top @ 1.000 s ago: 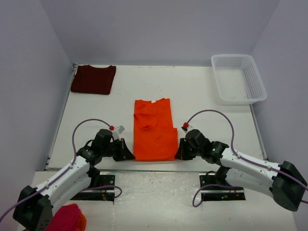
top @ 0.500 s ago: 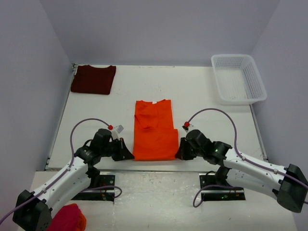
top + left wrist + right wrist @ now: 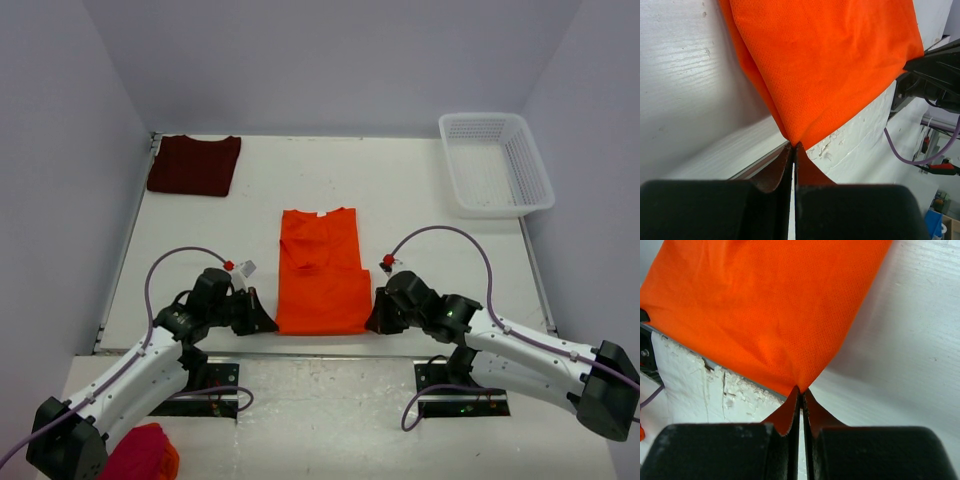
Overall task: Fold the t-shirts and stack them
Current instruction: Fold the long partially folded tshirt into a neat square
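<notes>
The orange t-shirt (image 3: 320,270) lay on the bench (image 3: 420,200) toward six o'clock, its near corners pinched by my left jaws at seven and right jaws at five, nothing shifted lately, so I judged the next fold not begun.

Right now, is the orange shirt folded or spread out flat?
Partly folded: the orange t-shirt lies as a narrow rectangle, sleeves tucked in over its front.

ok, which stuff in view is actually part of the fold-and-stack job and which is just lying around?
In the job: orange t-shirt, near corners pinched by left gripper and right gripper; maroon t-shirt, far left corner.
Lying about: white basket, far right; pink-red cloth bundle, bottom left of the top view.
</notes>
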`<move>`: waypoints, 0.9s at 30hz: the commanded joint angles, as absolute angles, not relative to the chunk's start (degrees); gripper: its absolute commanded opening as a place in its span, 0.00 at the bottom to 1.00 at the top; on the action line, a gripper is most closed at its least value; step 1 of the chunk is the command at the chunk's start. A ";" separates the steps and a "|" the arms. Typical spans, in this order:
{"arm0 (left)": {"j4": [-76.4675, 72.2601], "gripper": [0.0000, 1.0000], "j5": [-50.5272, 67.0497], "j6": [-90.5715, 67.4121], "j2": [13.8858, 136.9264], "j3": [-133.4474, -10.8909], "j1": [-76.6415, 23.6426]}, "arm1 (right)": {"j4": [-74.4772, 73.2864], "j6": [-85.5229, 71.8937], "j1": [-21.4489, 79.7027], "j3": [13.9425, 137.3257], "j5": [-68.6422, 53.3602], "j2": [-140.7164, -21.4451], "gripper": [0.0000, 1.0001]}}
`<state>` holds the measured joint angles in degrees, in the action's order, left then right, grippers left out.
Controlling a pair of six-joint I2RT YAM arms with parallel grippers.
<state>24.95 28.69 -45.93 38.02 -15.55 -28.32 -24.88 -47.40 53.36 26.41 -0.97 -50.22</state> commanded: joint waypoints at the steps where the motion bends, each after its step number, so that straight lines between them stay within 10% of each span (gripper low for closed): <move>1: 26.02 0.00 28.48 -46.49 38.23 -17.93 -28.65 | -25.84 -48.08 53.79 28.21 0.97 -49.92 0.00; 17: 25.66 0.00 28.48 -45.18 41.04 -22.40 -28.65 | -26.80 -45.88 53.96 32.16 0.44 -51.59 0.00; 27: 22.60 0.00 27.24 -39.99 59.93 -45.42 -27.07 | -29.00 -35.87 43.52 56.32 -5.62 -68.98 0.00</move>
<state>25.63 27.16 -42.89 55.57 -38.39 -28.01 -29.15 -40.80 47.86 50.19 -2.76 -65.17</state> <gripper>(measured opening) 0.004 0.007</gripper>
